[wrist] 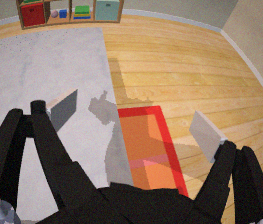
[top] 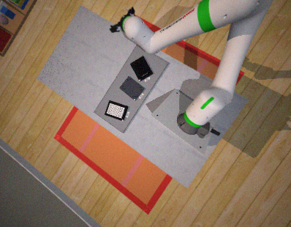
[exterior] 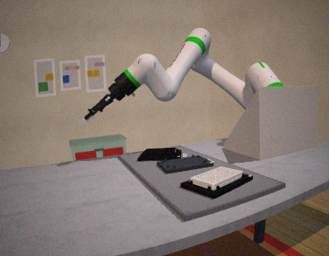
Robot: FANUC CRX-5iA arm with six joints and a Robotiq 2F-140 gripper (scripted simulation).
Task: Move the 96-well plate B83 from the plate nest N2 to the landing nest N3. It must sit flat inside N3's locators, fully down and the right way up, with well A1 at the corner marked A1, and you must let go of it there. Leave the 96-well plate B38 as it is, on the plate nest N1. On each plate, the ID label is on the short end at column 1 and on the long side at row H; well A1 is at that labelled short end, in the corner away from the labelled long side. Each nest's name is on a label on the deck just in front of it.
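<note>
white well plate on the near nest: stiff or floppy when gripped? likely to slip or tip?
The white plate looks like a rigid moulded block, so it probably stays stiff. Low and wide in its black nest, it seems unlikely to tip or roll. Its side walls look smooth, so the open gripper might slip if it closes off-centre.

Grey, faintly speckled table (top: 79, 62), with a darker grey deck (top: 115, 96) on top. One white plate (top: 116, 109) dotted with dark wells, sitting in a black nest (exterior: 193, 187); next along a charcoal nest (top: 132, 88), then a glossy black plate (top: 141, 68). White arm (top: 229, 55) with bright green bands, black pincer (wrist: 131, 156) with pale grey pads (wrist: 206, 133). Honey-striped wooden floor (top: 42, 110), and an orange mat (top: 112, 161) edged in red with pink stripes. Beige wall (exterior: 242, 33), mint-green box (exterior: 98, 145) with red panels.
</note>
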